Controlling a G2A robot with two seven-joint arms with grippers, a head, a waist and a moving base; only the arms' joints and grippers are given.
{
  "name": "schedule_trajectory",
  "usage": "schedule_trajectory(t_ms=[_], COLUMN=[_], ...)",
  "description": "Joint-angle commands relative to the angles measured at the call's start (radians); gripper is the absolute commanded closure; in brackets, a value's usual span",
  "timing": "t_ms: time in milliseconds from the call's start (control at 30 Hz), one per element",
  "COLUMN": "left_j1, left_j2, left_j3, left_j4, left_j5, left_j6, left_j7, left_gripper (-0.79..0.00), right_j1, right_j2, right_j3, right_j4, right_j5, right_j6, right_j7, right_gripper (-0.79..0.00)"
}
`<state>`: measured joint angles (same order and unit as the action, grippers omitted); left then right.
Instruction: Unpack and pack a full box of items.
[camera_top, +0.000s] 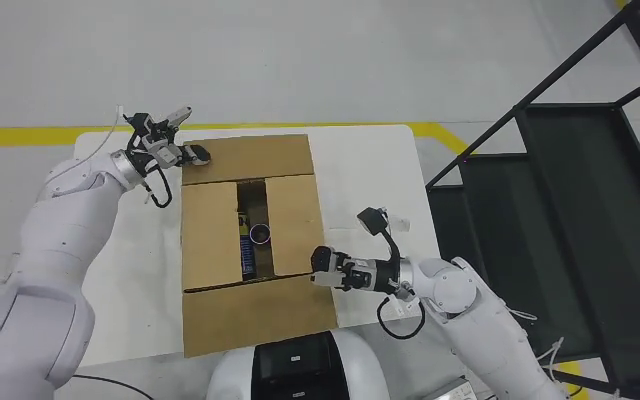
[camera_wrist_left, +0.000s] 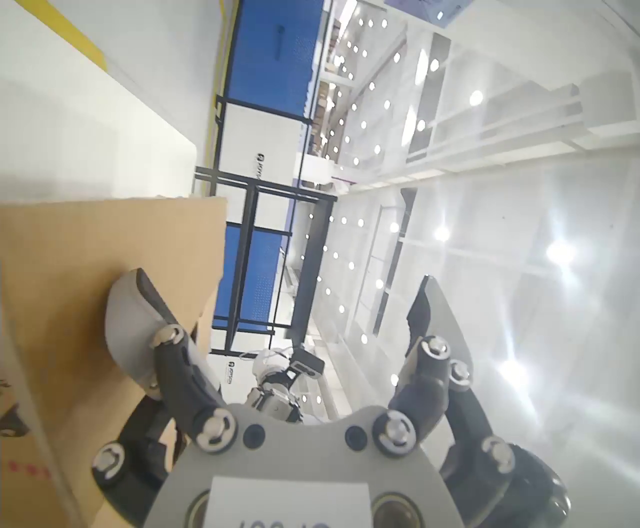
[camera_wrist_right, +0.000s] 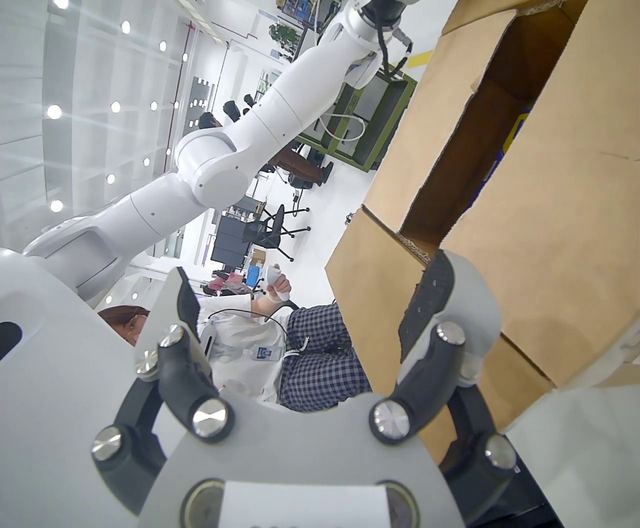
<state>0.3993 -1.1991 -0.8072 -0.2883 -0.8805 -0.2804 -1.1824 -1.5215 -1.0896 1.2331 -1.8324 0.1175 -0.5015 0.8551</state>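
Observation:
A cardboard box (camera_top: 255, 235) stands mid-table. Its two side flaps are folded nearly closed and its far and near flaps lie spread outward. Through the slit between the side flaps I see a blue item (camera_top: 245, 250) and a dark round cap (camera_top: 261, 234). My left gripper (camera_top: 190, 136) is open at the box's far left corner, and in the left wrist view one finger (camera_wrist_left: 142, 305) lies against the cardboard (camera_wrist_left: 100, 250). My right gripper (camera_top: 317, 268) is open at the near right corner, one finger (camera_wrist_right: 435, 290) at the box's edge (camera_wrist_right: 550, 225).
The white table (camera_top: 370, 180) has bare room to the right of the box and a narrower strip to its left. A black metal rack stands beyond the table's right edge. A yellow floor line (camera_top: 60, 133) runs behind the table.

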Motion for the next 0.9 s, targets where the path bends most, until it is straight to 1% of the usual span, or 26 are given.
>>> schedule_trajectory(t_ms=[0, 133, 300, 400, 467, 567, 733, 800, 867], left_j1=[-0.011, -0.026, -0.038, -0.042, -0.046, -0.047, -0.040, -0.032, -0.018], left_j2=[-0.004, -0.009, -0.009, -0.003, 0.005, 0.023, 0.069, 0.090, 0.111], left_j3=[0.015, 0.048, 0.069, 0.046, 0.016, -0.032, -0.090, -0.106, -0.109], left_j4=[0.022, 0.046, 0.059, 0.070, 0.080, 0.091, 0.084, 0.071, 0.021], left_j5=[0.057, 0.172, 0.264, 0.240, 0.196, 0.131, 0.086, 0.085, 0.117], left_j6=[0.000, 0.011, 0.023, 0.008, -0.020, -0.097, -0.209, -0.235, -0.206], left_j7=[0.049, 0.118, 0.145, 0.121, 0.101, 0.082, -0.051, -0.122, -0.152], left_gripper=[-0.785, -0.785, -0.785, -0.785, -0.785, -0.785, -0.785, -0.785, -0.785], right_j1=[0.008, 0.028, 0.066, 0.097, 0.133, 0.208, 0.347, 0.393, 0.426], right_j2=[0.000, 0.000, -0.002, -0.005, -0.009, -0.022, -0.054, -0.068, -0.083], right_j3=[-0.005, -0.020, -0.045, -0.064, -0.086, -0.136, -0.263, -0.321, -0.371], right_j4=[0.006, 0.022, 0.042, 0.058, 0.072, 0.090, 0.120, 0.137, 0.151], right_j5=[0.001, 0.008, 0.011, 0.008, -0.006, -0.026, -0.115, -0.142, -0.157], right_j6=[0.003, 0.009, 0.029, 0.053, 0.108, 0.207, 0.369, 0.426, 0.471], right_j7=[0.000, 0.007, 0.020, 0.026, 0.017, -0.010, -0.051, -0.056, -0.068], right_gripper=[-0.785, -0.785, -0.785, -0.785, -0.785, -0.785, -0.785, -0.785, -0.785])
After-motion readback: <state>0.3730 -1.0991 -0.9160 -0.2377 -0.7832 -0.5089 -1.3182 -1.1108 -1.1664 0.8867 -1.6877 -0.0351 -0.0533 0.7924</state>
